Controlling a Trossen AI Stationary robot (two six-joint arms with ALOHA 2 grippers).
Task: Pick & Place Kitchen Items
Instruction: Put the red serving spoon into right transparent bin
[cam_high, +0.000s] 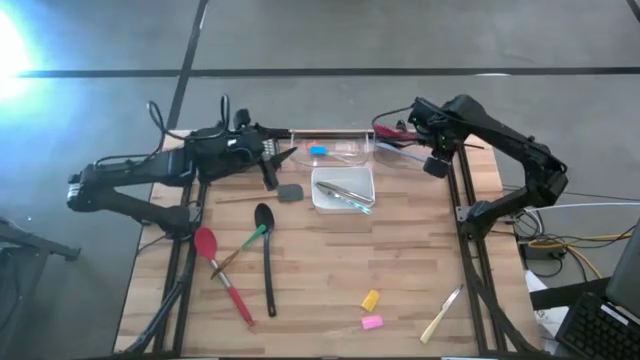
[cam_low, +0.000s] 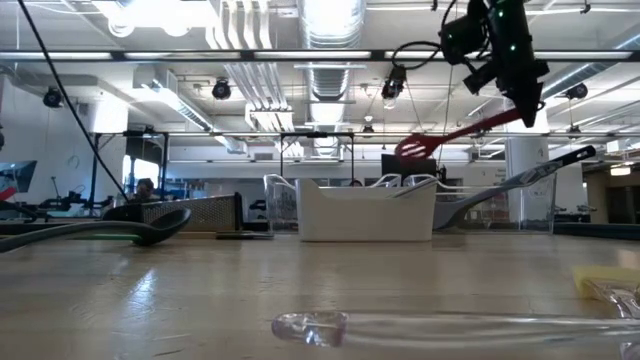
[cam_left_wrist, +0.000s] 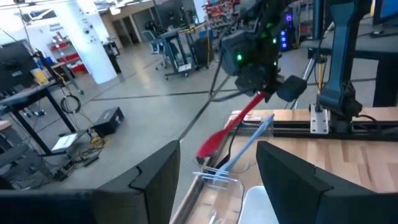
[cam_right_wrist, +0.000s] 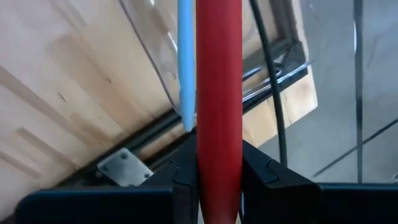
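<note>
**Right wrist view: red spatula clamped above the clear bin**

Right wrist view shows my right end effector (cam_right_wrist: 219, 180) clamped on the handle of the red spatula (cam_right_wrist: 219, 93), both dark fingers (cam_right_wrist: 183, 177) pressed against its sides. In the high view this end effector (cam_high: 412, 126) hangs over the far right corner of the bench (cam_high: 330, 270), and the spatula's head (cam_high: 388, 131) reaches toward the clear bin (cam_high: 345, 140). A light blue handle (cam_right_wrist: 185, 62) leans against the bin wall just beside it.

My left end effector (cam_high: 283, 156) hovers near the bin's left end with its fingers apart and nothing between them (the left wrist view looks out between them at the right arm and spatula).

Elsewhere on the bench: tongs (cam_high: 345, 193) lie in the white tray (cam_high: 322, 200), a black spoon (cam_high: 266, 250) and a second red spatula (cam_high: 220, 270) lie at the left, a yellow piece (cam_high: 370, 299) and a pink piece (cam_high: 371, 322) sit near the front edge, and a knife lies at front right.
</note>
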